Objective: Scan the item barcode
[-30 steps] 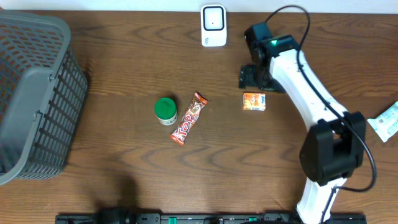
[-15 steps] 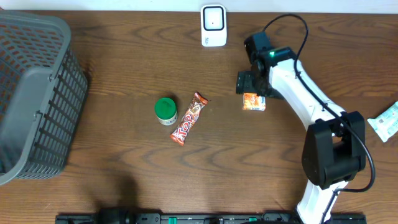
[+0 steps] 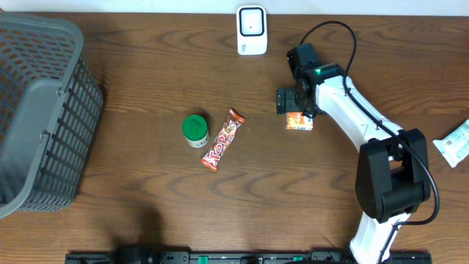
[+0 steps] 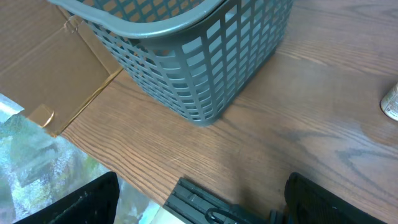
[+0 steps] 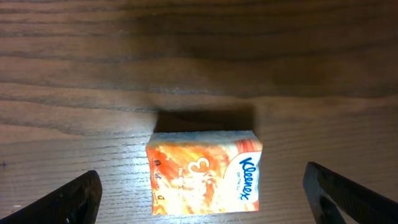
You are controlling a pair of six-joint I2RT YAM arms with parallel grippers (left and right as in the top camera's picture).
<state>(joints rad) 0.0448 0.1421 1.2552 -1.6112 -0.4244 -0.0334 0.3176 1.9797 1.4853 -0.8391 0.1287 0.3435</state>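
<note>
An orange Kleenex tissue pack (image 3: 300,122) lies flat on the wooden table, right of centre. My right gripper (image 3: 292,103) hangs just over its far edge, open. In the right wrist view the pack (image 5: 205,174) lies between the two wide-apart black fingertips (image 5: 74,196), touching neither, with my right gripper (image 5: 208,200) over its far edge. The white barcode scanner (image 3: 251,29) stands at the table's back edge. My left gripper (image 4: 205,205) is open and empty over the table's front-left edge, near the basket (image 4: 205,56).
A grey plastic basket (image 3: 37,110) fills the left side. A green-lidded can (image 3: 195,130) and a red candy bar (image 3: 223,139) lie mid-table. A white-green packet (image 3: 454,142) sits at the right edge. The can's edge (image 4: 392,102) shows in the left wrist view.
My right gripper has moved down over the tissue pack's far edge. Nothing on the table has shifted.
</note>
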